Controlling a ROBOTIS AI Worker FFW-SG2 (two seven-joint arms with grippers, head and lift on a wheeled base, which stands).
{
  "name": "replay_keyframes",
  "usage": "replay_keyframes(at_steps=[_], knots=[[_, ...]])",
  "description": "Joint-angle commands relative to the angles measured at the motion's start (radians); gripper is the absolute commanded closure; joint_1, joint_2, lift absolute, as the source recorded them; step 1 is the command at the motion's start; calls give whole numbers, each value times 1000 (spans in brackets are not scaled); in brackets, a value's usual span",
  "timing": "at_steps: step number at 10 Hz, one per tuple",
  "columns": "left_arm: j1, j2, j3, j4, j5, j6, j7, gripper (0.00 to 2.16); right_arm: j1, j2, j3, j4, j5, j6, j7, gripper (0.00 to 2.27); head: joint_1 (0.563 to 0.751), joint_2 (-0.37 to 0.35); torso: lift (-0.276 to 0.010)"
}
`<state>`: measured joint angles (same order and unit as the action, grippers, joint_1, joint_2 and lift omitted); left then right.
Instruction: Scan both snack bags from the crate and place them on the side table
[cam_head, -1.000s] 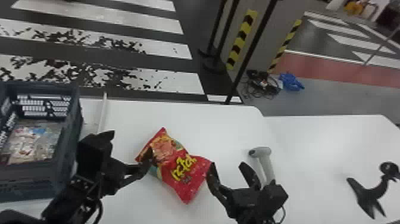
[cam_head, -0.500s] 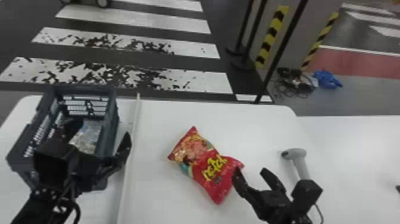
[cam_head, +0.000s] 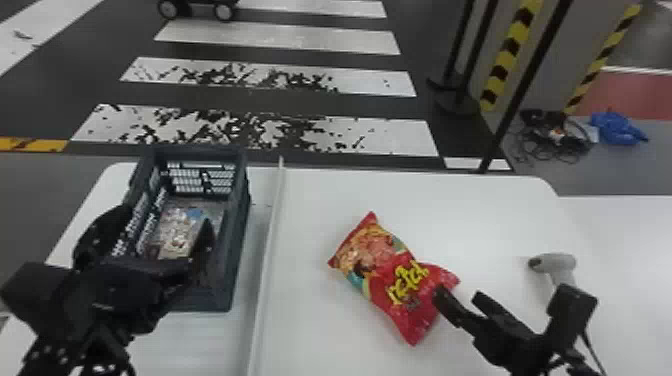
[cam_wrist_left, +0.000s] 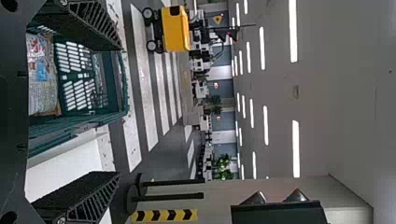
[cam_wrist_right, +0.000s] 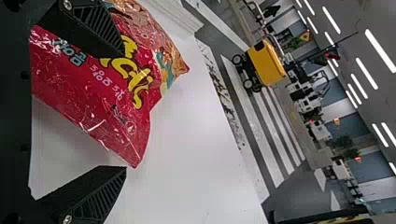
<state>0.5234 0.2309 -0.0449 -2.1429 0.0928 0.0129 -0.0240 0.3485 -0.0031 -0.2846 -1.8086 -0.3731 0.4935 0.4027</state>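
Observation:
My left gripper (cam_head: 155, 235) is open over the dark crate (cam_head: 240, 240), above a clear-and-silver snack bag (cam_head: 177, 225) lying inside. In the left wrist view the left gripper (cam_wrist_left: 116, 112) has its fingers wide apart, with that bag (cam_wrist_left: 42, 74) beyond them in the crate. A red snack bag (cam_head: 390, 280) lies flat on the white table. At its lower right corner my right gripper (cam_head: 460, 295) stands open; in the right wrist view the gripper (cam_wrist_right: 125, 112) has one finger over the red bag (cam_wrist_right: 93, 88). A grey scanner (cam_head: 555, 265) rests just behind the right gripper.
A pale raised strip (cam_head: 267, 250) runs along the white table (cam_head: 475, 215) between crate and red bag. Another white surface (cam_head: 635, 240) adjoins at the right. Black posts, cables (cam_head: 550, 137) and a blue bag (cam_head: 617, 127) are on the floor behind.
The head view has swung left. My left gripper has left the red bag's side and moved left over the crate. The right gripper stays by the red bag.

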Motion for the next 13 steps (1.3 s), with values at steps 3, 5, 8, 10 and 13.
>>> replay_keyframes(at_steps=[3, 5, 8, 10, 13], knots=[[40, 2, 37, -2, 94, -23, -33, 39, -146, 4, -143, 9, -64, 389, 57, 66, 695, -64, -98], [40, 5, 36, 0, 107, -20, -37, 39, -236, 4, -200, 69, -69, 534, 87, 66, 695, -71, -98], [35, 5, 33, 3, 107, -1, -42, 39, -371, 4, -226, 252, -89, 623, 107, 66, 695, -58, -98], [27, 10, 30, 6, 107, -1, -40, 39, -393, 4, -234, 290, -76, 620, 107, 66, 695, -47, -98], [15, 15, 20, 18, 110, -1, -42, 39, -419, 3, -220, 325, -23, 613, 107, 66, 695, -48, -98]])
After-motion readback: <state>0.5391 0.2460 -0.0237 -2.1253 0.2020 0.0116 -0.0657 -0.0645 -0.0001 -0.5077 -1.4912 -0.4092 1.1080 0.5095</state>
